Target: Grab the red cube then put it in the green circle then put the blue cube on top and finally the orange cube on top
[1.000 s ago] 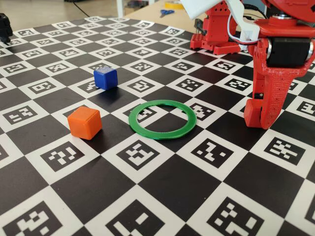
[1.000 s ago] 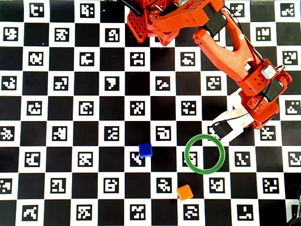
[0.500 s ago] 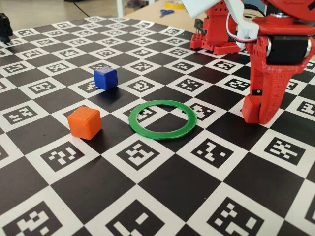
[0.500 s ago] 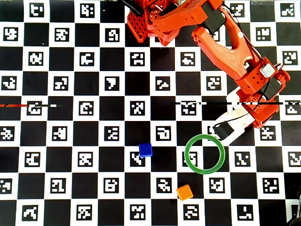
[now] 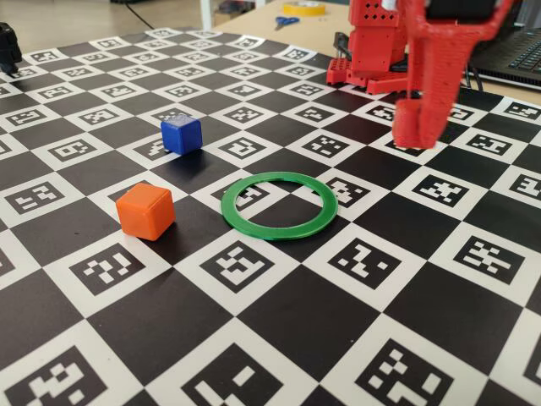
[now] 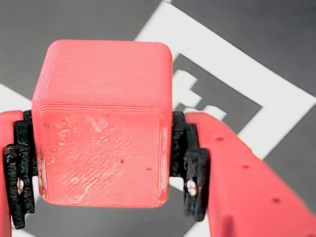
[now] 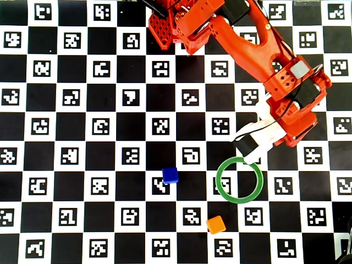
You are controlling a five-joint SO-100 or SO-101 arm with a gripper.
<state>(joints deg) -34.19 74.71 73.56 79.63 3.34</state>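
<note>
The red cube point(image 6: 101, 123) fills the wrist view, and my gripper point(image 6: 103, 165) is shut on it, with the black pads point(image 6: 190, 170) pressed on both its sides. In the fixed view my gripper point(image 5: 416, 118) hangs above the board, behind and to the right of the green circle point(image 5: 279, 233); the cube blends with the red fingers there. The ring point(image 7: 219, 180) lies flat with nothing inside it. To its left sit the blue cube point(image 5: 181, 134) point(image 7: 170, 175) and, nearer the front, the orange cube point(image 5: 145, 211) point(image 7: 216, 224). In the overhead view the wrist hides the jaws.
The board point(image 5: 279, 338) is a black-and-white checker of marker tiles. The arm's red base point(image 5: 372, 51) stands at the back. Scissors point(image 5: 287, 21) and yellow tape point(image 5: 306, 7) lie beyond the board, a laptop point(image 5: 516, 51) at back right.
The gripper has risen off the board with the red cube in it and shifted a little left toward the ring. The blue cube, orange cube and ring have not moved.
</note>
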